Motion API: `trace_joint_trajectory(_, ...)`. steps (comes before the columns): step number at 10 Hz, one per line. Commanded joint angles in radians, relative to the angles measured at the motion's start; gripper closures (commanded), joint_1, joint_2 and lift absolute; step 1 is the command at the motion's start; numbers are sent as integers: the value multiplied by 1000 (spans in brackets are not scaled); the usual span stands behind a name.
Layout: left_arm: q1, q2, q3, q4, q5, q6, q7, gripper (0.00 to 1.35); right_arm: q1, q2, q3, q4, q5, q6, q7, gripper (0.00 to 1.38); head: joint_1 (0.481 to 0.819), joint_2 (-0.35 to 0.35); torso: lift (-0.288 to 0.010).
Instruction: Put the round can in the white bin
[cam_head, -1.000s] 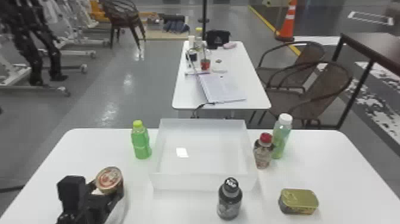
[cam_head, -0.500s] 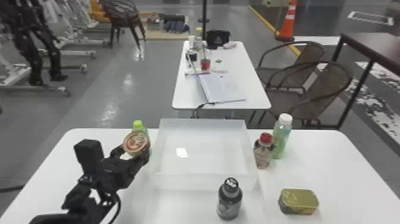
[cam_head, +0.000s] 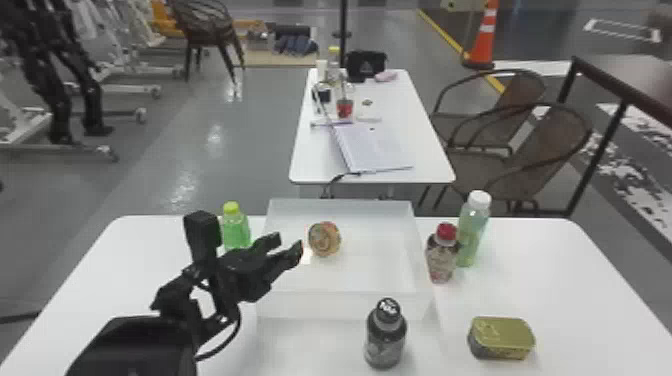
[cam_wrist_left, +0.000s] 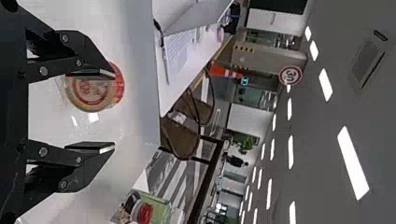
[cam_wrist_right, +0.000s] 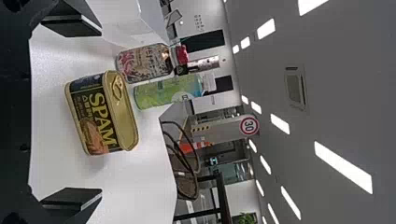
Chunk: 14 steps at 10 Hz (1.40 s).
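Bottles number four on the white rectangular table (cam_head: 575, 270): green plastic with a yellow cap (cam_head: 235, 232), brown with a red cap (cam_head: 441, 257), pale green with a white cap (cam_head: 472, 230), and dark with a black cap (cam_head: 386, 337). One gold rectangular tin (cam_head: 501, 337) lies near the right side, and one translucent white rectangular bin (cam_head: 345, 304) occupies the middle, the dark bottle just in front of it. One round red-and-tan metal can (cam_head: 324, 240) is within the bin's walls, toward their left side; whether it touches the floor I cannot tell. Its flat printed end points back toward the robot, so its long axis runs roughly front to back rather than upright. Left gripper (cam_head: 286, 245) reaches over the bin's left side with its two fingers spread, apart from the can. Right gripper (cam_wrist_right: 100, 112) also has its two fingers parted, with nothing gripped.
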Motion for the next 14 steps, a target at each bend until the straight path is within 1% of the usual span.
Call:
trace_joint_trajectory(1, -2, -10, -2, 19, 13, -20, 9, 613, -1, 0, 1, 0, -2, 0, 0, 87, 549, 0, -100)
trace_joint_trajectory(2, 11, -24, 15, 7, -3, -26, 9, 506, 4, 0, 0, 0, -8, -2, 0, 87, 549, 0, -100)
trace_joint_trajectory(5, 94, -28, 57, -64, 6, -32, 38, 492, 4, -2, 0, 0, -8, -2, 0, 88, 549, 0, -100)
trace_joint_trajectory(6, 150, -30, 75, -117, 2, -59, 86, 496, 4, -2, 1, -1, -6, -2, 0, 88, 549, 0, -100)
trace_joint_trajectory(7, 213, -30, 83, -173, 11, -90, 164, 492, 5, -2, 0, -1, -6, -2, 0, 88, 549, 0, -100)
trace_joint_trajectory(8, 288, -33, 92, -220, 37, -147, 251, 492, 8, -2, 0, -3, -8, -2, 0, 90, 549, 0, -100)
trace_joint_trajectory(10, 417, -36, 104, -279, 45, -268, 362, 492, 14, -2, 0, -4, -12, -2, 0, 90, 549, 0, -100)
trace_joint_trajectory(11, 477, -37, 97, -285, 54, -346, 426, 496, 16, -2, -2, -4, -12, -2, 0, 90, 549, 0, -100)
trace_joint_trajectory(12, 532, -45, 92, -309, 52, -374, 475, 496, 16, -2, -2, -6, -15, -2, 0, 90, 549, 0, -100)
trace_joint_trajectory(14, 618, -50, 100, -314, 42, -444, 504, 496, 19, -2, -2, -6, -14, -2, 0, 90, 549, 0, -100)
